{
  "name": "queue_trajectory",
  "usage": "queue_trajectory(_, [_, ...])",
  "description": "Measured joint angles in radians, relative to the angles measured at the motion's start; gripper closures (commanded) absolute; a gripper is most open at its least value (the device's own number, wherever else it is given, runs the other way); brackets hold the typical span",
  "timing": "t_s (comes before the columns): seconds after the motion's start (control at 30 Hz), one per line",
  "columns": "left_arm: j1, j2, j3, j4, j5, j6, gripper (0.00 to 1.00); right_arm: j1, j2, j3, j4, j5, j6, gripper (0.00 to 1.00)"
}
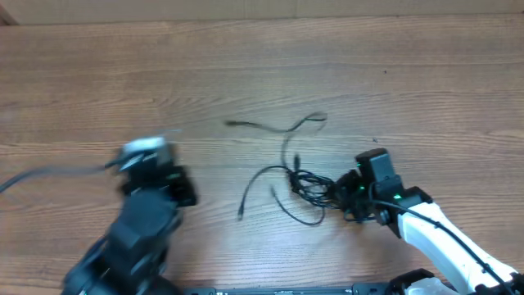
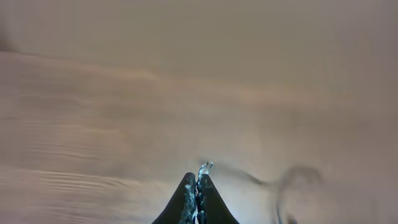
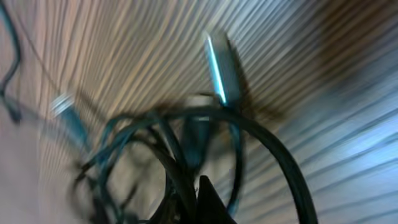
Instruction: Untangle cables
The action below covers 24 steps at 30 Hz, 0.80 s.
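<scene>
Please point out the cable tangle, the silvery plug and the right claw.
cable tangle (image 1: 309, 187), overhead view, on the knotted middle.
silvery plug (image 3: 221, 71), right wrist view, on its shiny side.
right claw (image 3: 196, 205), right wrist view, between its fingertips.

Seen from overhead, the left arm is smeared by motion. In the right wrist view the cables are blurred and the right pincer is cut off by the lower edge; whether any is gripped cannot be told

The cable tangle lies on the table at the right gripper's tips; loose ends reach beyond, well apart from the left gripper.
</scene>
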Motion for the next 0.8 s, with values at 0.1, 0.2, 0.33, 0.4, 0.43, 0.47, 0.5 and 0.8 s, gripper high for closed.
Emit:
queue_trajectory(0.1, [0.0, -0.081, 0.013, -0.001, -0.127, -0.07, 0.96, -0.066, 0.0, 0.0, -0.002, 0.03, -0.03, 0.96])
queue_trajectory(0.2, [0.0, -0.123, 0.015, -0.028, -0.184, -0.105, 0.91, -0.111, 0.0, 0.0, 0.004, 0.029, -0.066, 0.96])
queue_trajectory(0.33, [0.0, -0.131, 0.016, -0.101, -0.185, -0.128, 0.75, -0.121, 0.0, -0.001, 0.102, -0.083, -0.204, 0.96])
queue_trajectory(0.4, [0.0, -0.13, 0.015, -0.118, -0.161, -0.14, 0.71, -0.114, 0.0, -0.001, 0.184, -0.21, -0.326, 0.96])
queue_trajectory(0.43, [0.0, -0.13, 0.015, -0.121, -0.15, -0.142, 0.69, -0.11, 0.0, -0.001, 0.218, -0.283, -0.388, 0.96])
queue_trajectory(0.47, [0.0, -0.13, 0.015, -0.122, -0.132, -0.146, 0.67, -0.103, 0.0, -0.001, 0.256, -0.377, -0.464, 0.96])
queue_trajectory(0.5, [0.0, -0.13, 0.015, -0.121, -0.112, -0.147, 0.65, -0.095, 0.0, -0.001, 0.288, -0.455, -0.522, 0.96])
queue_trajectory(0.8, [0.0, -0.103, 0.015, -0.129, 0.181, -0.153, 0.0, 0.0, 0.0, -0.001, 0.475, -0.91, -0.802, 0.96])
